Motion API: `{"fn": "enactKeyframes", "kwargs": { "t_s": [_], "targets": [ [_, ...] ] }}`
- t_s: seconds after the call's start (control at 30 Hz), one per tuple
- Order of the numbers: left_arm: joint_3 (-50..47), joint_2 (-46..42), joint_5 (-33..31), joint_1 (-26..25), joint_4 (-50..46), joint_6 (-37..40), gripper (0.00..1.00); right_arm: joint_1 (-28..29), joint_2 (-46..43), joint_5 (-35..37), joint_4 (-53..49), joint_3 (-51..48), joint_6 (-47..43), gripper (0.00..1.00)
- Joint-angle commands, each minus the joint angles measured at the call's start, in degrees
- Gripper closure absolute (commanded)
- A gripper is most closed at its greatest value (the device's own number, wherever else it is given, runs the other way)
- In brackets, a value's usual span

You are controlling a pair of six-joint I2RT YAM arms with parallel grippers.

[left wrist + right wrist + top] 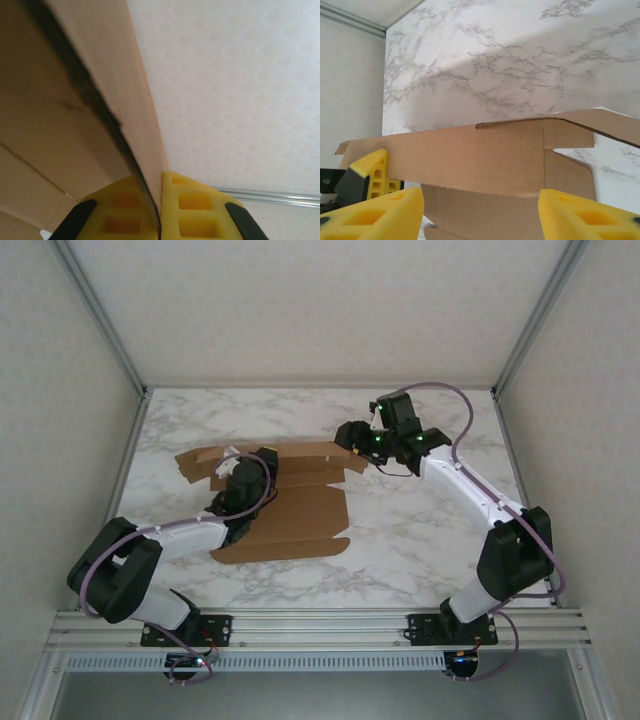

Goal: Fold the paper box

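Nearest, the aluminium rail [320, 621] carries both arm bases; beyond it a white marble table [430, 540] spreads out, walled by pale patterned panels [300, 300]. The paper box [300, 520] lies half-folded between the pincers, part of it hidden under the left arm [180, 538]. The left pincer [160, 205] clamps an upright flap edge; the right pincer [481, 212] gapes wide, the box's rear panel just ahead of it, contact unclear

The left gripper [160, 212] has its two yellow pads [196, 210] pinched tight on a raised brown flap of the paper box [65, 100], whose edge runs up between them. Behind stands a pale patterned wall [240, 90], with a metal rail [270, 195] low down.
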Motion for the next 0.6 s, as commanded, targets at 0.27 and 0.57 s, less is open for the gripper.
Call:
{"fn": "enactKeyframes", "kwargs": {
  "t_s": [0.27,0.57],
  "targets": [
    [0.68,1.33,2.02,0.3,-3.4,4.33,1.0,1.1,6.46,-5.29,5.49,1.8,5.17,0.36],
    [0.67,1.46,3.19,0.57,-3.27,4.09,1.0,2.5,9.72,-10.11,15.54,0.48,11.91,0.35]
  ]
}}
